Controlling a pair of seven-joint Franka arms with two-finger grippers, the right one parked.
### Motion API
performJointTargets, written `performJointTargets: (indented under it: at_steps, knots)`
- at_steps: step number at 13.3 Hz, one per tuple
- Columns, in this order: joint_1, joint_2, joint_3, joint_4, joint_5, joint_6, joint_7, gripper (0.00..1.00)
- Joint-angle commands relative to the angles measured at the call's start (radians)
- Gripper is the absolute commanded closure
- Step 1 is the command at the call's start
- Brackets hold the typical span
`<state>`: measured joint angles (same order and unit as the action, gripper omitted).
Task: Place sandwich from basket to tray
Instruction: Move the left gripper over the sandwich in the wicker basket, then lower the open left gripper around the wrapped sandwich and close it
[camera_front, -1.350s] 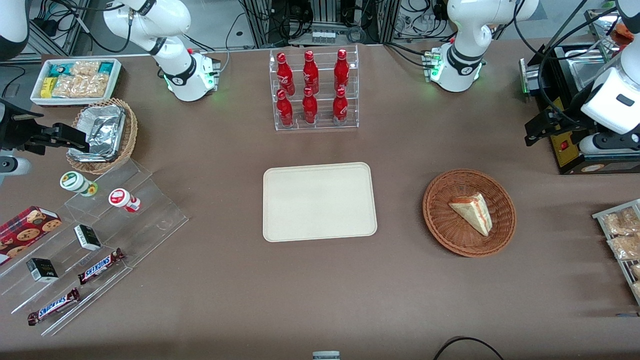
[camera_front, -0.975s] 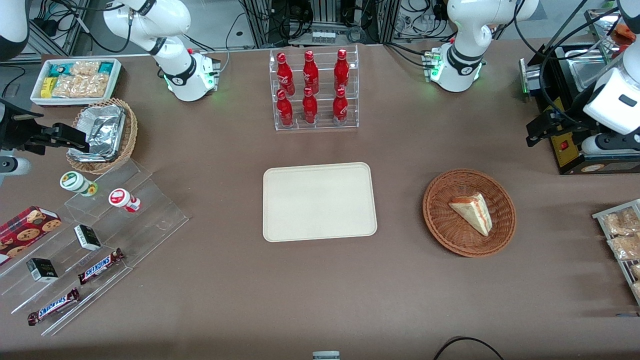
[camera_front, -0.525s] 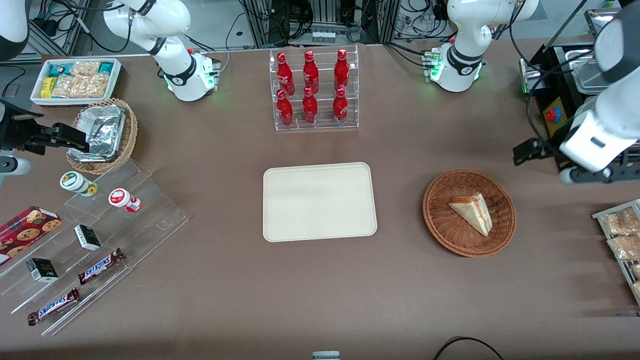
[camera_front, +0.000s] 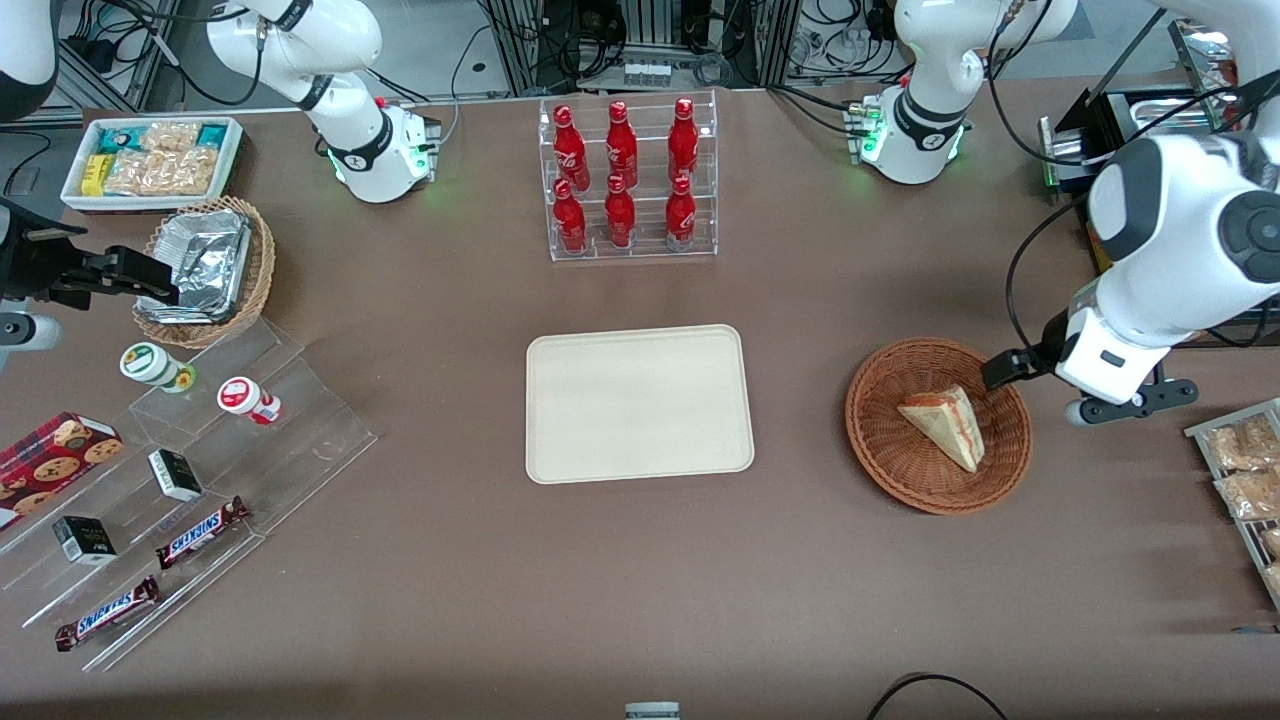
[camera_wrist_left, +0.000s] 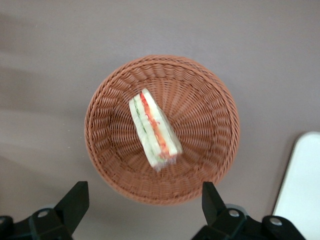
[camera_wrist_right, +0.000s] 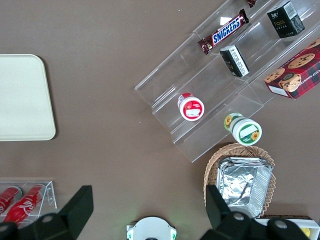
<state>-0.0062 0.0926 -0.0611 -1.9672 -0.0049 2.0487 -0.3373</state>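
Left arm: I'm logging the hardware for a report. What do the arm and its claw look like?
The left arm has glossy white rounded shells, dark joint caps and a black cable looping alongside. Its claw, above the table beside the basket, has two black, wedge-shaped fingers on a black body with small silver screws.

front view: high above the table, looking steeply down on its whole brown top.
left wrist view: straight down, close, onto the round reddish-brown wicker basket (camera_wrist_left: 161, 129), past the wide-apart black gripper (camera_wrist_left: 142, 204).
right wrist view: straight down on the clear acrylic stepped shelf (camera_wrist_right: 235, 75).
shared: flat cream-beige rectangular tray (camera_front: 638, 402) (camera_wrist_left: 301, 190) (camera_wrist_right: 24, 97) in all three.
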Motion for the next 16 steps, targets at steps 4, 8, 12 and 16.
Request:
performJointTargets:
  at_steps: [4, 8, 12, 16]
  knots:
    - [0.003, -0.028, -0.006, -0.261, 0.013, 0.351, -0.244, 0.00]
    - [0.000, 0.030, -0.009, -0.282, 0.014, 0.412, -0.256, 0.00]
    - [-0.004, 0.076, -0.011, -0.283, 0.013, 0.445, -0.264, 0.00]
    - [-0.006, 0.116, -0.011, -0.283, 0.013, 0.475, -0.264, 0.00]
